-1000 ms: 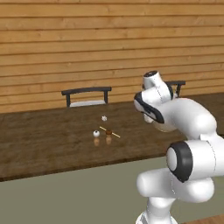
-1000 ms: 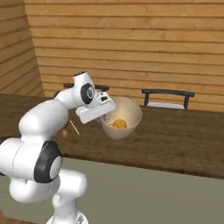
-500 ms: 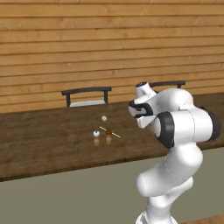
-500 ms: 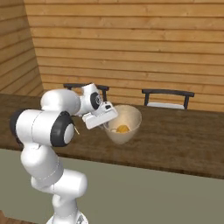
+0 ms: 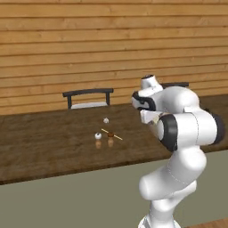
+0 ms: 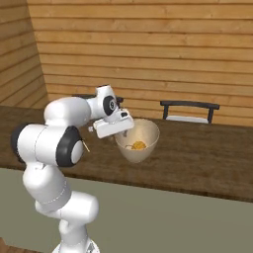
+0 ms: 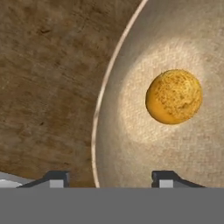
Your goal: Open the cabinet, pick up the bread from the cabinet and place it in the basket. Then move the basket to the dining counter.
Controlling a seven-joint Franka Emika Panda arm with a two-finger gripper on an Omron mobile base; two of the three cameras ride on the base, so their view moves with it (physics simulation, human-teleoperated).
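The tan basket [image 6: 146, 137] stands on the dark-brown dining counter [image 6: 207, 159], and the round golden bread [image 6: 139, 146] lies in its bottom. My gripper [image 6: 120, 129] hangs over the basket's left rim. In the hand view the bread [image 7: 174, 96] rests on the basket's bottom. There the gripper [image 7: 110, 178] is open, one fingertip [image 7: 56, 177] outside the thin rim over the counter wood [image 7: 48, 78] and the other inside. Neither touches the rim. The cabinet is out of view.
Two dark chairs [image 5: 87, 99] [image 6: 189, 111] stand behind the counter against the wooden plank wall. A few small items [image 5: 106, 132] lie on the counter [image 5: 44, 142] left of the arm. The counter's front edge runs close to my base.
The basket came down a little onto the counter. The gripper, which was shut on its rim, has opened. The arm's elbow has swung round.
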